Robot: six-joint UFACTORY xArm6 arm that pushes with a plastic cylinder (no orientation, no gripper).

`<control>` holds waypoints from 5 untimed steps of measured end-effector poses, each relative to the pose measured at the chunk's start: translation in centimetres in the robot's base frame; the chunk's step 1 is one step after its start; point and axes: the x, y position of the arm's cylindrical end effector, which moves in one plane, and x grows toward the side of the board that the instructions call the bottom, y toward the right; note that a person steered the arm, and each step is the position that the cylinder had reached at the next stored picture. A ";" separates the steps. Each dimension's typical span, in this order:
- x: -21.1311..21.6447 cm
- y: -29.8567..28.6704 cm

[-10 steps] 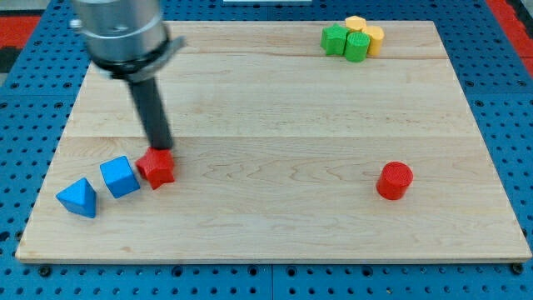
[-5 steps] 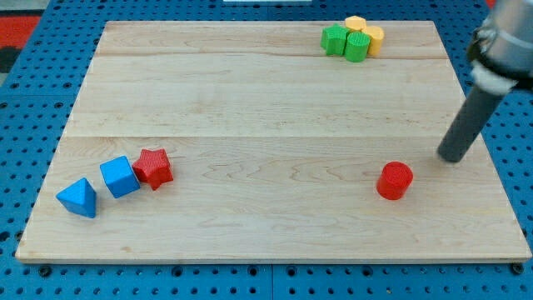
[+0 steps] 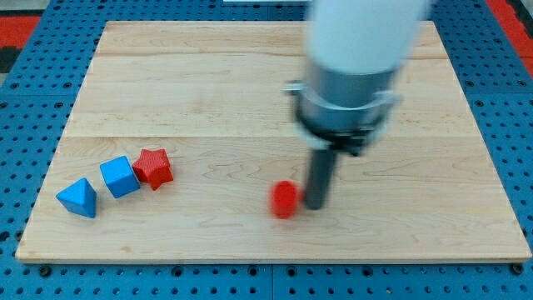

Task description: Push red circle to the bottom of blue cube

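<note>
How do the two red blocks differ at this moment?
The red circle is blurred and sits right against my tip, on its left; the red star-shaped block is sharp, far from the tip. The red circle stands alone mid-board near the view's bottom; the red star-shaped block touches the blue cube. Both are red and rest on the wooden board.

Single raised view, angled down over the whole wooden board (image 3: 250, 92), fairly near
</note>
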 end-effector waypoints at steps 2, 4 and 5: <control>0.4 -9.5; -0.6 -15.3; -4.2 -11.3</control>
